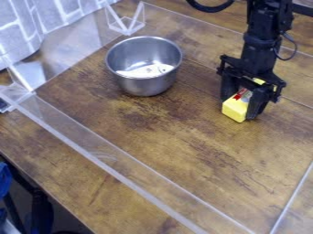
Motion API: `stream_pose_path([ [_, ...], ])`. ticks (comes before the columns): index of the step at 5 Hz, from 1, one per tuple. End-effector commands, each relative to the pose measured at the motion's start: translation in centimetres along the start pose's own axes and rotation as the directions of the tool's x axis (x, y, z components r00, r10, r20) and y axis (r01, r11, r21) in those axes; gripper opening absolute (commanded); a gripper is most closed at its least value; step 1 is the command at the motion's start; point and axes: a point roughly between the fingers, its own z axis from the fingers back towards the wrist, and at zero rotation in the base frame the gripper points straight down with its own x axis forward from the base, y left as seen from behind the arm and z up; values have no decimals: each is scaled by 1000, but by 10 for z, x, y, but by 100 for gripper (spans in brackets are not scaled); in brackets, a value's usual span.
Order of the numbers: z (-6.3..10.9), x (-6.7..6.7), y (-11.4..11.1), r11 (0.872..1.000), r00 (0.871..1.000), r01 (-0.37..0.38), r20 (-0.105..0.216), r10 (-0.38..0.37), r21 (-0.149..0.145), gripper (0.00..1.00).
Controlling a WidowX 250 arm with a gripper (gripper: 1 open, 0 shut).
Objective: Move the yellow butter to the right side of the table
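The yellow butter (235, 110) is a small bright yellow box standing on the dark wood table (171, 146), towards its right side. My black gripper (244, 95) comes down from above and straddles the box's upper end. Its fingers (228, 91) are shut on the yellow butter, whose lower part shows below them. The box's base sits at or just above the tabletop; I cannot tell which.
A steel bowl (145, 64) with some small thing inside stands at the back centre-left. Clear acrylic rails (86, 146) run along the table's front-left edge and the back. White tiled panels (37, 27) lean at the far left.
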Motion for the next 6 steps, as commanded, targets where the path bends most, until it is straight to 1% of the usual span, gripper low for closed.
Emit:
stream_pose_path([
  [1, 0, 6, -8, 999, 999, 40, 8, -40, -8, 0],
  [3, -1, 8, -7, 999, 999, 43, -29, -44, -16, 0],
  [4, 5, 6, -7, 999, 999, 38, -21, -39, -19, 100],
  [6, 6, 4, -5, 999, 999, 31, -10, -31, -19, 100],
])
